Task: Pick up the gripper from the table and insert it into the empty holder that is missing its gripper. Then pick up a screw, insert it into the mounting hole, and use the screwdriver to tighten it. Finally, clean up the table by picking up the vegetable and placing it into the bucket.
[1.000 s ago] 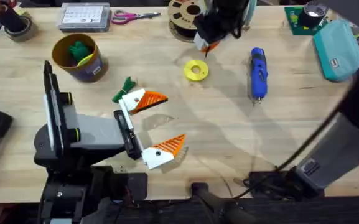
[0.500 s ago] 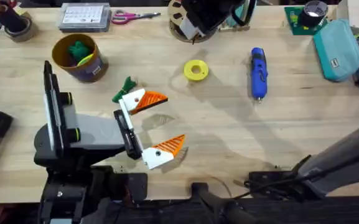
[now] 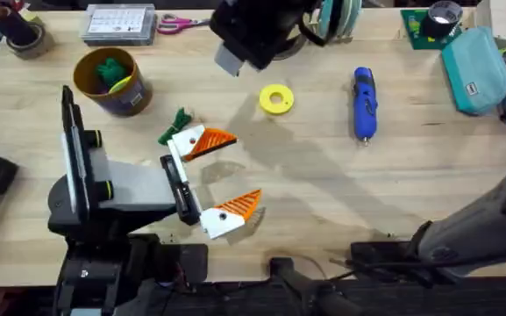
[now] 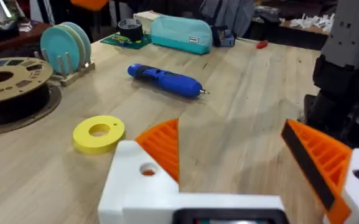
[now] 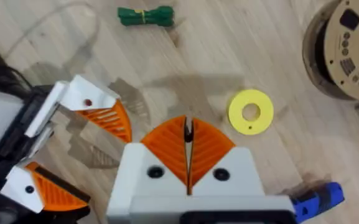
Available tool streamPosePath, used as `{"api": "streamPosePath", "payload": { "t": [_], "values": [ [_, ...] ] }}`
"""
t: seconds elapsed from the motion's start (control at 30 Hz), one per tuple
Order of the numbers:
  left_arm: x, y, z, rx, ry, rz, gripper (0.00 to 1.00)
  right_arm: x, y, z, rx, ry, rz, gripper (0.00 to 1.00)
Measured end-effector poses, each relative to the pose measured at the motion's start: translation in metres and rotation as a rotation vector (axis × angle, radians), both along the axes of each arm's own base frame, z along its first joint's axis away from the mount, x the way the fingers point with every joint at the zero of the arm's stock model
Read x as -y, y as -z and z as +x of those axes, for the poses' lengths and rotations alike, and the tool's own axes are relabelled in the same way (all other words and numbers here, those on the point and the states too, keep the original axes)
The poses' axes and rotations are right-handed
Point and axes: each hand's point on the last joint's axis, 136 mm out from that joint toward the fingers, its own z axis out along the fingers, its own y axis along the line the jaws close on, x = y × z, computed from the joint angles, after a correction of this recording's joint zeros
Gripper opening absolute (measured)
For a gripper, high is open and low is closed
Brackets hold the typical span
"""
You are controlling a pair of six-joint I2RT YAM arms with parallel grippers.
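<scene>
Two white-and-orange claws over one wooden table (image 3: 323, 193)

Left gripper (image 3: 219, 175) spread wide beside one dark-green leafy sprig (image 3: 176, 122); right gripper (image 5: 188, 149) clenched on a tiny dark piece, hard to identify. One blue pen-shaped screwdriver (image 3: 363, 103) lies apart; one mustard-yellow bucket (image 3: 112, 82).

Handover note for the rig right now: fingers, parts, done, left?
Left gripper: open, resting low over the table; both its white fingers bear orange tips, so the insert looks done.
Right gripper: raised, shut on a small dark piece, likely the screw.
Screwdriver: lying on the table, untouched.
Vegetable: on the table beside the left gripper's far finger, not in the bucket.
Left: seat screw, tighten, bin the vegetable.
</scene>
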Motion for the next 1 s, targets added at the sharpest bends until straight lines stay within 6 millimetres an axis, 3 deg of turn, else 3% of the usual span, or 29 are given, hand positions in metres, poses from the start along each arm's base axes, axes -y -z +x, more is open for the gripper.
{"api": "streamPosePath", "payload": {
  "t": [0.13,0.4,0.73,1.0],
  "values": [
    [0.000,0.000,0.000,0.000,0.000,0.000,0.985,-0.008,-0.007,-0.009,0.012,-0.059,-0.008,0.006],
    [0.000,0.000,0.000,0.000,0.000,0.000,0.985,-0.019,0.001,-0.033,-0.004,-0.173,-0.062,0.006],
    [0.000,0.000,0.000,0.000,0.000,0.000,0.985,-0.049,0.000,-0.071,0.025,-0.324,-0.058,0.006],
    [0.000,0.000,0.000,0.000,0.000,0.000,0.986,-0.062,-0.002,-0.088,0.045,-0.393,-0.047,0.006]
  ]
}}
